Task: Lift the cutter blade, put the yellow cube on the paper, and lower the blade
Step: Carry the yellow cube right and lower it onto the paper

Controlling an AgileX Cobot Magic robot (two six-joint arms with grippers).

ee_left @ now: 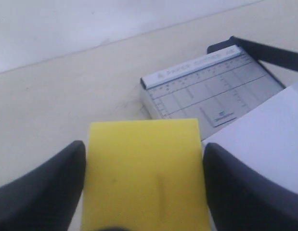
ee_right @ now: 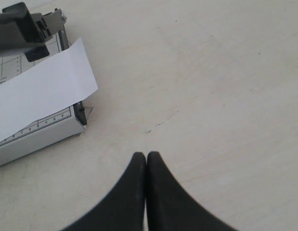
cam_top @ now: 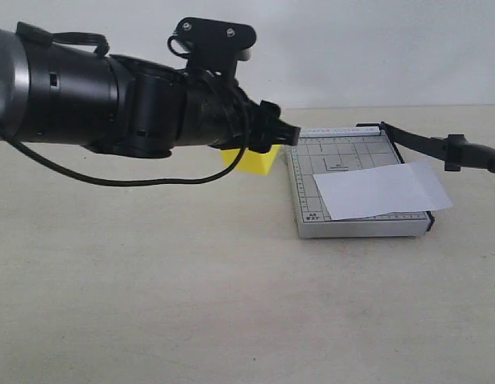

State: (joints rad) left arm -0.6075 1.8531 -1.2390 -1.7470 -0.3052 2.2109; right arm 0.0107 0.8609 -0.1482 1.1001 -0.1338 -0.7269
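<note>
L hand (ee_left: 144, 150) grips cube (ee_left: 145, 178) just beside trimmer (cam_top: 327, 164); paper (cam_top: 383, 190) lies on trimmer base, blade (cam_top: 423, 144) raised. R hand (ee_right: 147, 161) closed, empty, over bench (cam_top: 191, 280) near trimmer.

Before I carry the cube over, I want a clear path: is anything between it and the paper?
Nothing visible. The yellow cube is beside the trimmer, the paper lies uncovered and the cutter blade is raised clear.

Thick, glossy black left arm (cam_top: 87, 96) with a silver-grey band; thin black cable (cam_top: 151, 183) looping under it; black bracket (cam_top: 215, 36) on top (two small screws). Left tool (ee_left: 144, 147) and right tool (ee_right: 146, 156) have dark, smooth, rounded fingers.
</note>
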